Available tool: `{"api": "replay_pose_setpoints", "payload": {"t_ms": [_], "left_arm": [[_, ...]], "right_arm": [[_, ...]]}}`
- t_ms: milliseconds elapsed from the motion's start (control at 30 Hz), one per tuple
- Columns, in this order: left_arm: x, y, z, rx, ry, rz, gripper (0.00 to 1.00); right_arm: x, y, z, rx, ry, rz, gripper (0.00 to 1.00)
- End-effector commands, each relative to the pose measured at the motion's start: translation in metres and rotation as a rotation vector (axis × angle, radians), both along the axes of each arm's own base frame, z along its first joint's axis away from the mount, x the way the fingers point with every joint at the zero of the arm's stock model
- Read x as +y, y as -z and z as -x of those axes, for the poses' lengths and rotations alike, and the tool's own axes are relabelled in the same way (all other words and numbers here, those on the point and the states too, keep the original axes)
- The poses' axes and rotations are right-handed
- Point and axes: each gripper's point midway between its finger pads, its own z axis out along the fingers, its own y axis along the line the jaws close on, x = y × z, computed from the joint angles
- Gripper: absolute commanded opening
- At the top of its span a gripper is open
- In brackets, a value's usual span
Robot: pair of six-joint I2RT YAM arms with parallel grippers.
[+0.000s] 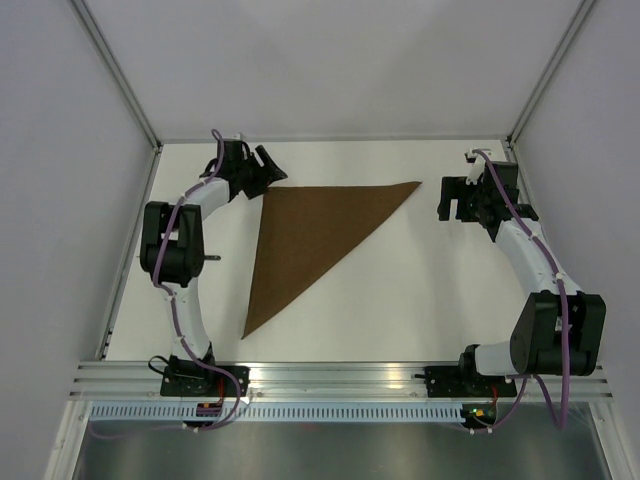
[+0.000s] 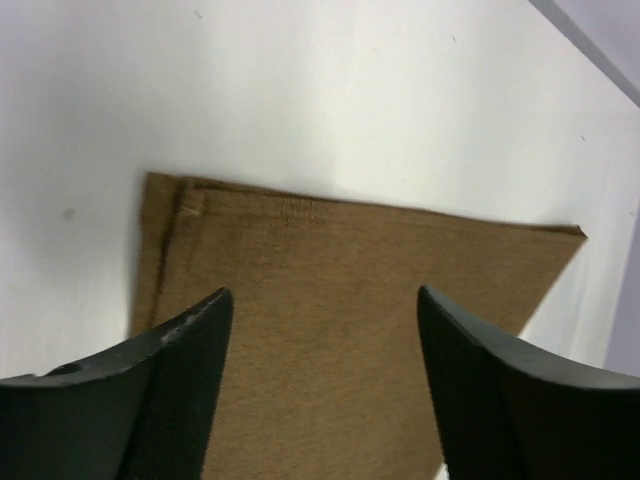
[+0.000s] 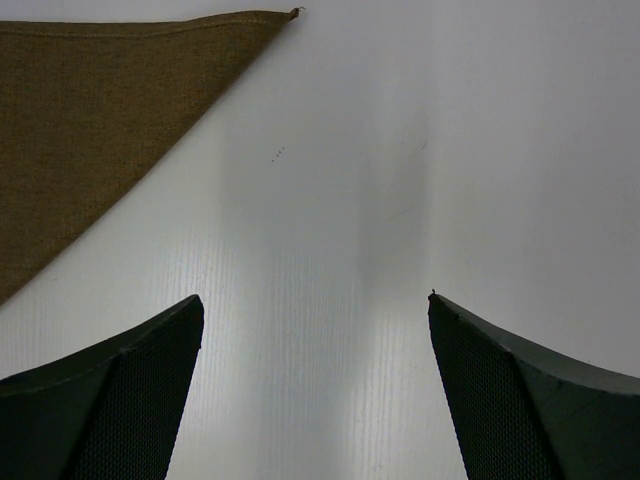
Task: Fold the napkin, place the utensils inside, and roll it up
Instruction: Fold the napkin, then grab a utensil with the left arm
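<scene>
The brown napkin (image 1: 305, 240) lies flat on the white table, folded into a triangle with corners at the far left, far right and near left. My left gripper (image 1: 268, 168) hovers open at the far left corner; in the left wrist view the napkin (image 2: 330, 330) fills the gap between its spread fingers (image 2: 190, 380), untouched, with two offset layers at that corner. To the right of the napkin's far right tip (image 3: 100, 120), my right gripper (image 1: 452, 200) stands open over bare table. A utensil's dark handle is in view beside my left arm, left of the napkin.
White walls with metal corner posts (image 1: 120, 75) close in the table on the left, back and right. An aluminium rail (image 1: 330, 380) carrying both arm bases runs along the near edge.
</scene>
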Motion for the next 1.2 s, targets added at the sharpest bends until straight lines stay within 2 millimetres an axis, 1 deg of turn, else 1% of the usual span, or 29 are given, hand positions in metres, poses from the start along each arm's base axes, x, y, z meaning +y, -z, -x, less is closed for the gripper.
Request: {"api": "replay_pose_setpoints", "payload": {"t_ms": [0, 33, 67, 100, 167, 200, 267, 300, 367, 400, 467, 500, 533, 567, 600, 633, 667, 700, 733, 767, 800, 867, 900, 967, 1000, 1133, 1167], "left_arm": [[0.024, -0.035, -0.020, -0.098, -0.068, -0.052, 0.83], [0.033, -0.038, -0.021, -0.108, -0.099, -0.082, 0.86], [0.038, -0.045, -0.020, -0.121, -0.116, -0.096, 0.88], [0.046, -0.056, -0.015, -0.139, -0.147, -0.119, 0.89], [0.051, -0.069, -0.007, -0.159, -0.176, -0.128, 0.90], [0.057, -0.077, 0.004, -0.168, -0.200, -0.135, 0.89], [0.060, -0.079, 0.016, -0.158, -0.229, -0.130, 0.89], [0.064, -0.082, 0.029, -0.151, -0.251, -0.124, 0.89], [0.069, -0.078, 0.046, -0.124, -0.291, -0.127, 0.84], [0.081, -0.068, 0.066, -0.075, -0.370, -0.133, 0.82], [0.090, -0.062, 0.088, -0.039, -0.426, -0.145, 0.77], [0.107, -0.043, 0.106, 0.008, -0.507, -0.195, 0.75], [0.115, -0.050, 0.123, 0.023, -0.576, -0.185, 0.69], [0.122, -0.046, 0.134, 0.038, -0.617, -0.200, 0.68], [0.138, -0.036, 0.152, 0.072, -0.693, -0.248, 0.67], [0.144, -0.033, 0.162, 0.099, -0.773, -0.228, 0.67], [0.151, -0.032, 0.181, 0.137, -0.817, -0.247, 0.68], [0.159, -0.026, 0.191, 0.157, -0.887, -0.249, 0.68], [0.163, -0.025, 0.198, 0.167, -0.927, -0.250, 0.69], [0.168, -0.021, 0.214, 0.213, -0.962, -0.274, 0.69], [0.175, -0.021, 0.219, 0.212, -1.015, -0.280, 0.69], [0.183, -0.018, 0.231, 0.240, -1.062, -0.314, 0.71], [0.188, -0.021, 0.230, 0.233, -1.090, -0.319, 0.72], [0.193, -0.021, 0.230, 0.249, -1.095, -0.344, 0.75], [0.197, -0.017, 0.229, 0.280, -1.107, -0.358, 0.75], [0.203, -0.003, 0.222, 0.355, -1.112, -0.366, 0.75], [0.205, -0.005, 0.217, 0.354, -1.115, -0.362, 0.75]], "right_arm": [[-0.002, -0.013, -0.006, -0.019, 0.002, 0.005, 0.98], [-0.002, -0.014, -0.007, -0.022, -0.001, 0.007, 0.98], [-0.002, -0.015, -0.007, -0.024, -0.001, 0.007, 0.98], [-0.001, -0.017, -0.006, -0.030, -0.002, 0.006, 0.98], [-0.001, -0.019, -0.006, -0.035, -0.005, 0.003, 0.98], [0.001, -0.022, -0.005, -0.043, -0.012, -0.003, 0.98], [0.002, -0.024, -0.004, -0.046, -0.018, -0.007, 0.98], [0.003, -0.025, -0.003, -0.048, -0.023, -0.011, 0.98], [0.006, -0.027, -0.003, -0.052, -0.037, -0.020, 0.98], [0.007, -0.027, -0.003, -0.052, -0.040, -0.024, 0.98], [0.010, -0.026, -0.002, -0.048, -0.049, -0.032, 0.98], [0.011, -0.026, -0.002, -0.047, -0.053, -0.034, 0.98], [0.011, -0.026, -0.003, -0.047, -0.055, -0.037, 0.98], [0.013, -0.026, -0.002, -0.042, -0.060, -0.042, 0.98], [0.013, -0.025, -0.002, -0.039, -0.062, -0.045, 0.98], [0.014, -0.024, -0.001, -0.036, -0.066, -0.050, 0.98], [0.017, -0.023, -0.001, -0.033, -0.075, -0.061, 0.98], [0.017, -0.023, 0.000, -0.030, -0.076, -0.065, 0.98], [0.018, -0.023, 0.000, -0.030, -0.077, -0.068, 0.98], [0.019, -0.022, 0.000, -0.027, -0.081, -0.071, 0.98], [0.020, -0.021, 0.000, -0.026, -0.085, -0.074, 0.98], [0.020, -0.020, 0.000, -0.020, -0.086, -0.077, 0.98], [0.021, -0.021, 0.000, -0.023, -0.089, -0.078, 0.98], [0.020, -0.021, 0.000, -0.024, -0.088, -0.078, 0.98], [0.020, -0.021, 0.000, -0.023, -0.088, -0.078, 0.97], [0.021, -0.020, 0.000, -0.018, -0.091, -0.081, 0.97], [0.021, -0.020, -0.001, -0.018, -0.091, -0.081, 0.97]]}}
